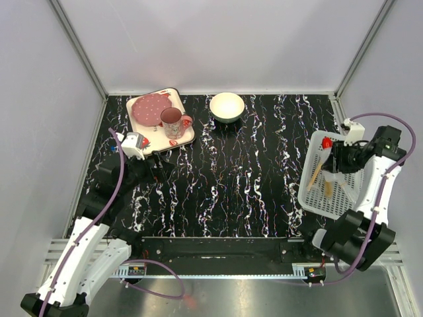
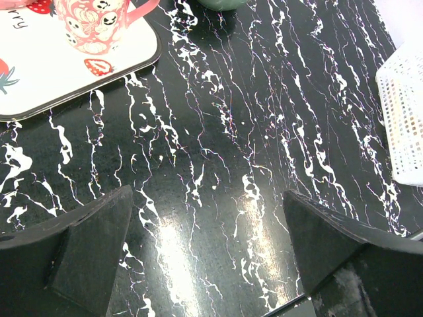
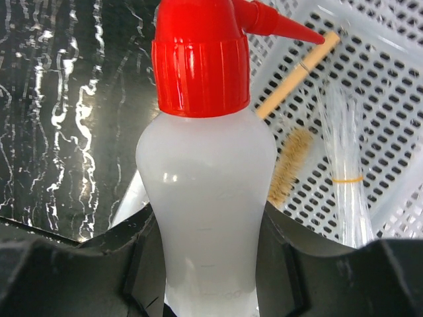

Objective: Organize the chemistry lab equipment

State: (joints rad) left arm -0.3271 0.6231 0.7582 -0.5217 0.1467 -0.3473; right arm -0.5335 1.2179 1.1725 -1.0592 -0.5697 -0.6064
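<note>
Right gripper (image 3: 206, 264) is pinching the small translucent white plastic bottle with red spouted cap (image 3: 205, 198) at its narrow waist, over the far end of the white perforated plastic basket (image 1: 309, 198) at 3 o'clock on the black marbled table (image 1: 231, 185). Bottle judged light, thin-walled, smooth and squeezable; the waist is the sound hold, under moderate pressure. Right wrist view alone resolves the thin wooden stick (image 3: 297, 72), tan bristle brush (image 3: 291, 165) and banded clear tubes (image 3: 347, 191) lying in the basket. Left wrist view alone shows the left gripper (image 2: 208, 244) spread wide, holding nothing
</note>
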